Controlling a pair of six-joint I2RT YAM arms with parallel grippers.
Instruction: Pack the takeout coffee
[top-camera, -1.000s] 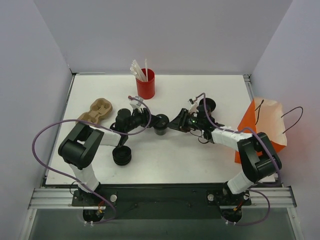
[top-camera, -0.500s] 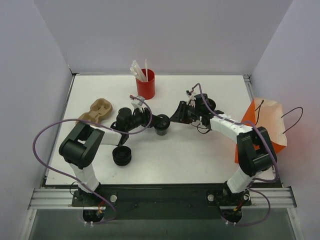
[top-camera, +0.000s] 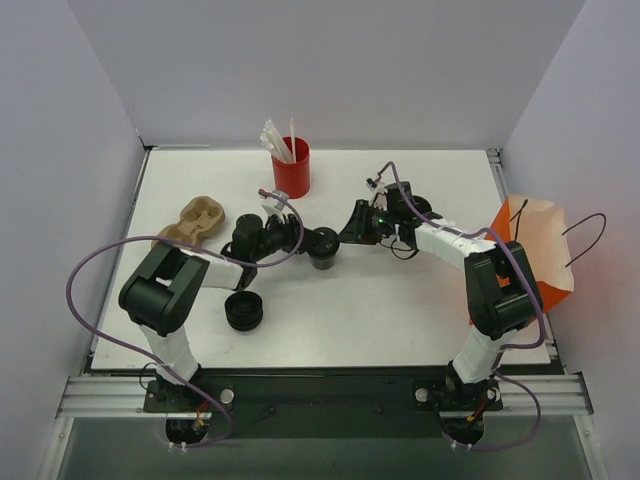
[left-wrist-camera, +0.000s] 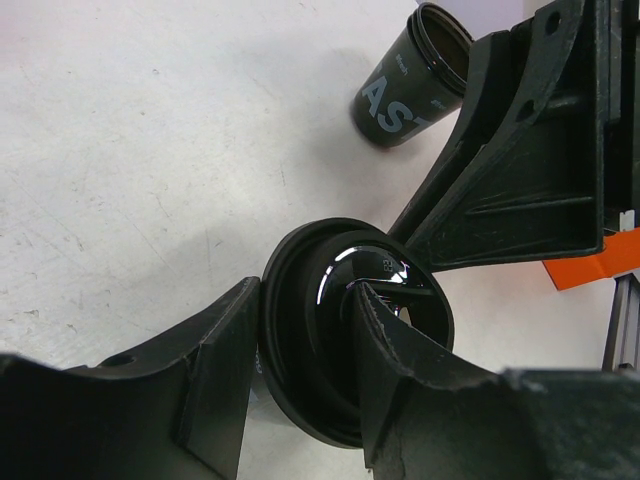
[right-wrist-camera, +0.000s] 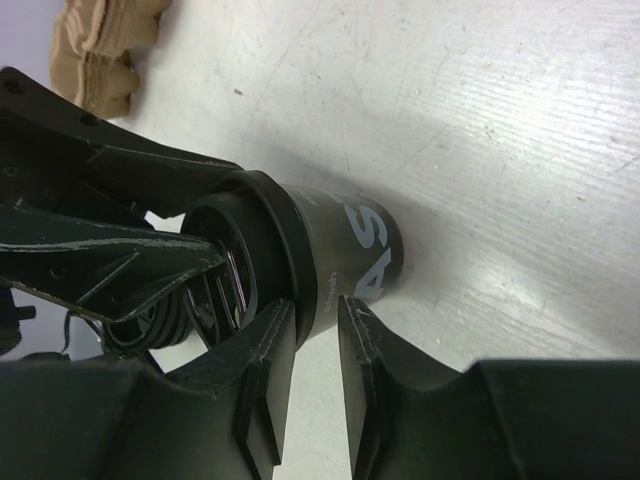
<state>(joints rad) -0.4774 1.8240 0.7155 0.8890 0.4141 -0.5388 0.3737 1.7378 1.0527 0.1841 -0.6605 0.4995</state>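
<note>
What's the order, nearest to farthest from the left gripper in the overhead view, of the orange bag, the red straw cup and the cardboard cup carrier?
Measured from the left gripper, which is at the coffee cup:
1. Red straw cup, just behind it, toward the back wall.
2. Cardboard cup carrier, off to its left.
3. Orange bag, far off on the right side.

Left fingers (left-wrist-camera: 215, 375) parted, right fingers (right-wrist-camera: 262, 375) nearly together — tips facing
</note>
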